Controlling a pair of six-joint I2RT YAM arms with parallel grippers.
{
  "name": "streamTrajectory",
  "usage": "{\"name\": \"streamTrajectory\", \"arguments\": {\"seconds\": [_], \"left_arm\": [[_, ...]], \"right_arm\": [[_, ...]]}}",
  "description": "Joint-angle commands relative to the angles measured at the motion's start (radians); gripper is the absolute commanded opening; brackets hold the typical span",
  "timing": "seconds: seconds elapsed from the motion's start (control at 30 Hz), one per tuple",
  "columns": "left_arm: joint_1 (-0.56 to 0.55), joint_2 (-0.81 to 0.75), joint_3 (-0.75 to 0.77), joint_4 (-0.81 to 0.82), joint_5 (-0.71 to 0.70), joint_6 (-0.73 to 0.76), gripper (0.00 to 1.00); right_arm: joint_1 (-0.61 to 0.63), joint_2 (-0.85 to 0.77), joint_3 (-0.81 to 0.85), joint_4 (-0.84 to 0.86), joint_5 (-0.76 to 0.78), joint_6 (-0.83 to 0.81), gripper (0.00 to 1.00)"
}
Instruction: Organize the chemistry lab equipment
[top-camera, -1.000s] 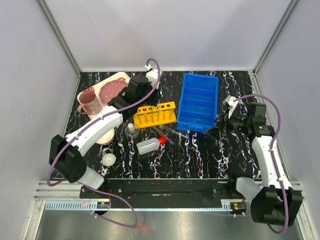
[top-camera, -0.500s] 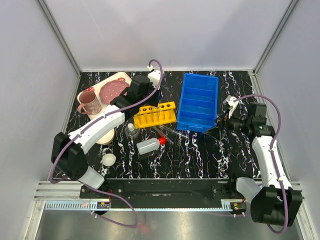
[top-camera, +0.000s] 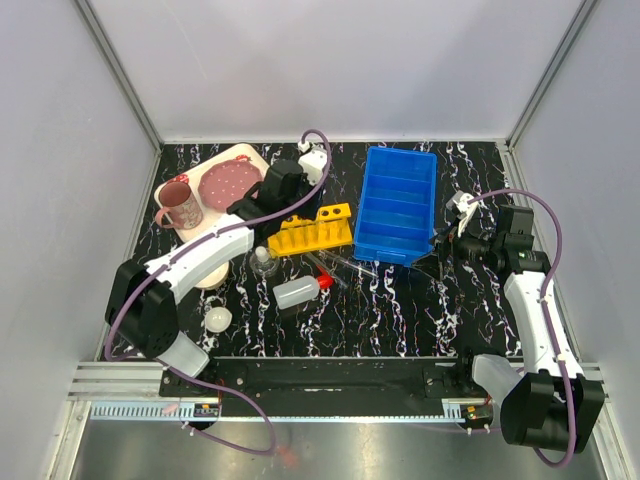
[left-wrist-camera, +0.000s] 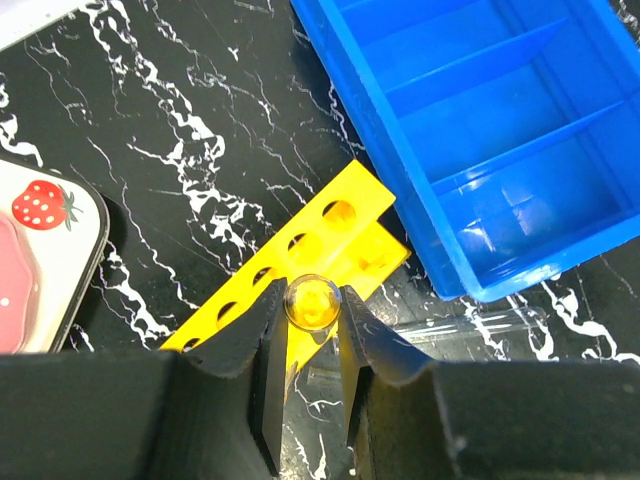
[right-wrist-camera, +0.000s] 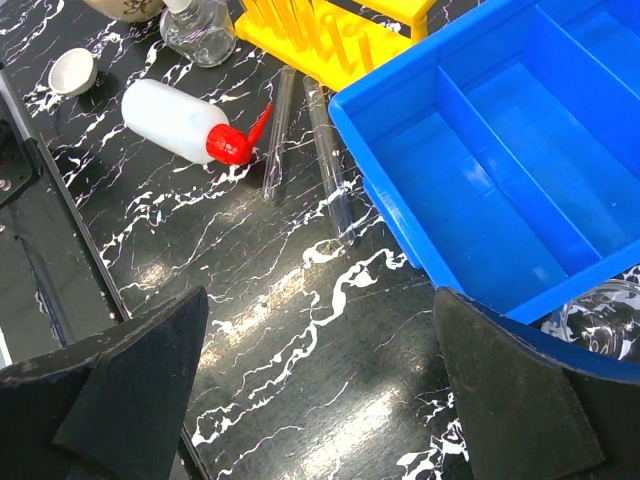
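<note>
Between the fingers of my left gripper (left-wrist-camera: 310, 318) sits a thin clear test tube (left-wrist-camera: 312, 300), clamped upright so that I see it end-on as a small glassy ring with yellow showing through. Directly beneath it lies the yellow tube rack (left-wrist-camera: 338, 213), glossy hard plastic with a row of round holes along its top strip; whether the tube's lower end has entered a hole I cannot tell. Just beside the rack stands the blue bin (left-wrist-camera: 470, 120), smooth moulded plastic split by thin walls into long compartments. My right gripper (right-wrist-camera: 318, 345) hangs with its fingers spread wide, holding nothing, over the black white-veined table (right-wrist-camera: 300, 300) near the bin's corner. Two more clear tubes (right-wrist-camera: 325, 160) lie flat side by side next to the bin's wall. The translucent white squeeze bottle (right-wrist-camera: 165, 105) lies on its side, its red conical cap pointing at them. A small clear glass flask (right-wrist-camera: 200, 30) stands near the rack, and a small white round dish (right-wrist-camera: 73, 70) sits further off. On the strawberry-patterned tray (top-camera: 245, 155) stand a pink mug (top-camera: 180, 203) and a pink plate (top-camera: 225, 182).
</note>
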Motion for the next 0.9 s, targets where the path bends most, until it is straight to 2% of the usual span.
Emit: {"name": "streamTrajectory", "arguments": {"seconds": [0.0, 0.5, 0.6, 0.63, 0.73, 0.77, 0.87], "left_arm": [[-0.004, -0.025, -0.042, 0.092, -0.008, 0.023, 0.22], [-0.002, -0.115, -0.076, 0.118, -0.030, 0.012, 0.42], [-0.002, -0.166, -0.079, 0.109, -0.052, -0.003, 0.51], [0.000, -0.184, -0.082, 0.099, -0.060, -0.005, 0.59], [0.006, -0.267, -0.097, 0.066, -0.107, -0.021, 0.73], [0.012, -0.314, -0.105, 0.060, -0.116, -0.026, 0.85], [0.032, -0.425, -0.163, 0.031, -0.139, -0.049, 0.98]], "right_arm": [[-0.006, 0.003, -0.002, -0.005, -0.027, -0.023, 1.00], [-0.017, -0.022, -0.018, -0.026, -0.041, -0.060, 1.00], [-0.017, -0.014, 0.000, -0.061, -0.047, -0.081, 1.00], [-0.017, -0.002, 0.031, -0.084, -0.050, -0.116, 1.00], [-0.012, 0.053, 0.130, -0.263, -0.032, -0.255, 1.00], [-0.008, 0.075, 0.161, -0.370, -0.019, -0.289, 1.00], [0.041, 0.161, 0.275, -0.542, 0.065, -0.365, 1.00]]}}
